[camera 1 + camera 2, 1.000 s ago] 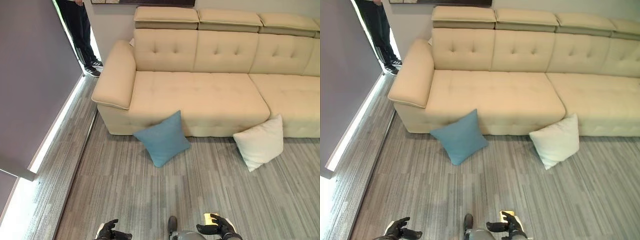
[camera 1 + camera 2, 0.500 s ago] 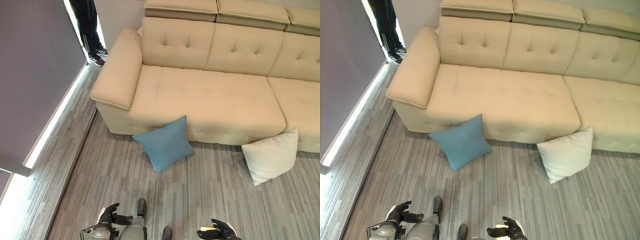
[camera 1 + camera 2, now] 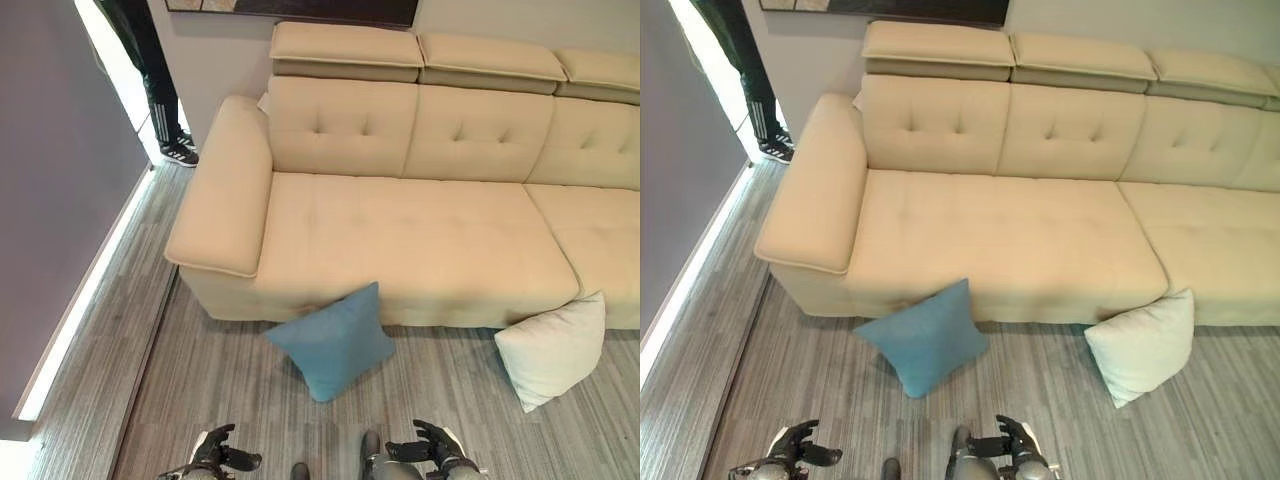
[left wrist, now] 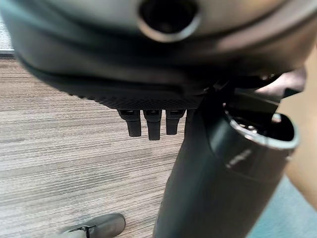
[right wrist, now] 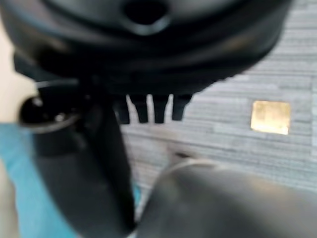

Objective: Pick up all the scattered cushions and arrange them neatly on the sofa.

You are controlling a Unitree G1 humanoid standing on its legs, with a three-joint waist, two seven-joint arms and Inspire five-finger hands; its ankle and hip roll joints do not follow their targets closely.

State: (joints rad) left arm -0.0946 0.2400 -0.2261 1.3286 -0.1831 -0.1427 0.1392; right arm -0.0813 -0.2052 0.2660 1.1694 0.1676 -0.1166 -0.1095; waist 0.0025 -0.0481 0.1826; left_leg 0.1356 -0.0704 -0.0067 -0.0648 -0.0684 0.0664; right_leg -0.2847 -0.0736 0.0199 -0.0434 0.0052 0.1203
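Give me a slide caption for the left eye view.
Blue cushion and white cushion lean against the beige sofa; both hands empty.

I noted a person's legs (image 3: 150, 70) standing beyond a grey wall panel (image 3: 50, 190); striped grey floor (image 3: 130, 330) alongside it.

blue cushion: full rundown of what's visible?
The blue cushion is a square, plump teal-blue fabric pillow with pointed corners. It stands tilted on one corner on the grey striped floor, leaning back against the front of the beige sofa below the leftmost seat. No robot hand touches it.
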